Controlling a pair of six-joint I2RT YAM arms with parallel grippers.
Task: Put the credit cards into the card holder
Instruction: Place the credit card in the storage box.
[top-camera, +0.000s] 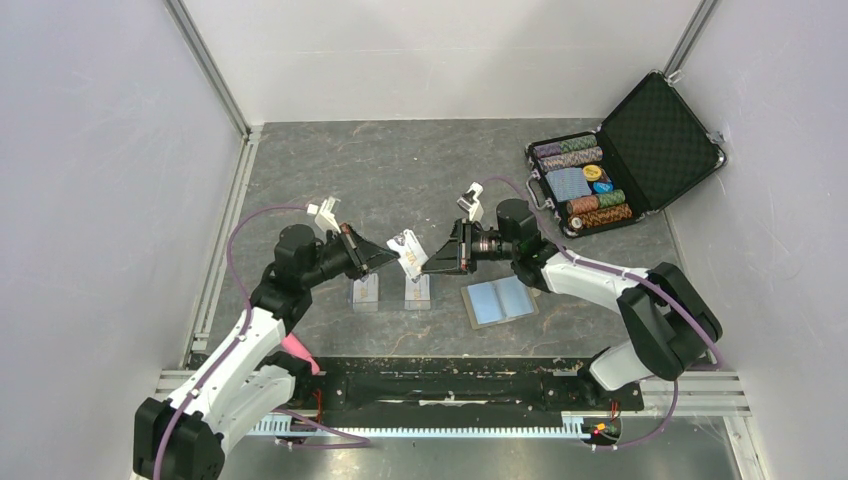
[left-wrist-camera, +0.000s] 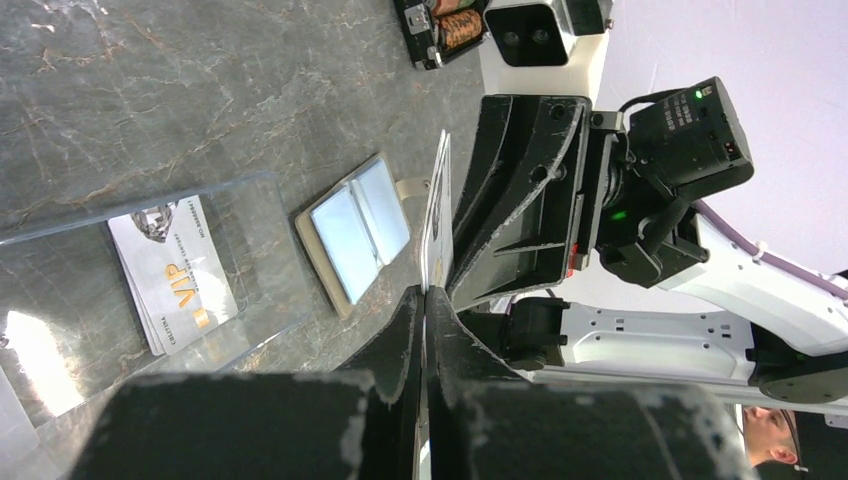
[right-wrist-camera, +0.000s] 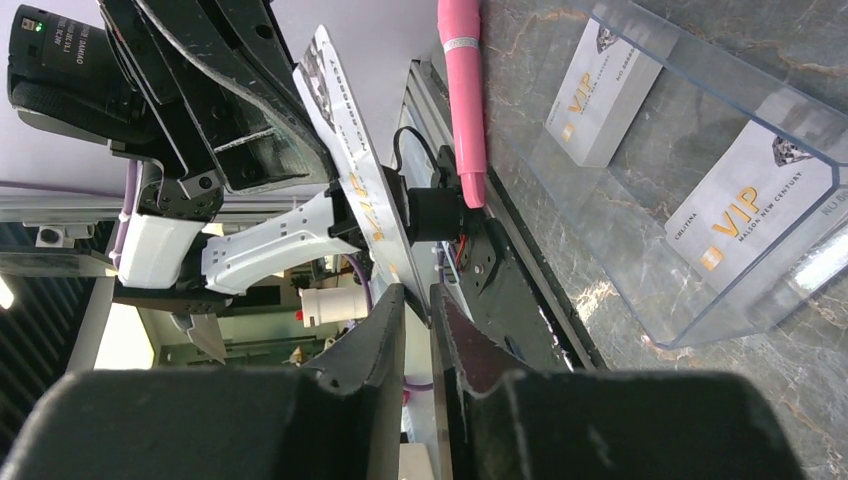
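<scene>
Handover in mid-air: left end effector (top-camera: 392, 258) clamped on a VIP credit card (top-camera: 408, 250); the right end effector (top-camera: 426, 268) has its jaws narrowly about the same card, though whether they pinch it I cannot tell. The card holder (top-camera: 500, 300) lies open on the tabletop (top-camera: 400, 170), right of them, pockets apparently bare. More VIP cards (right-wrist-camera: 750, 205) wait in clear cases (left-wrist-camera: 255, 250); none is stowed.
</scene>
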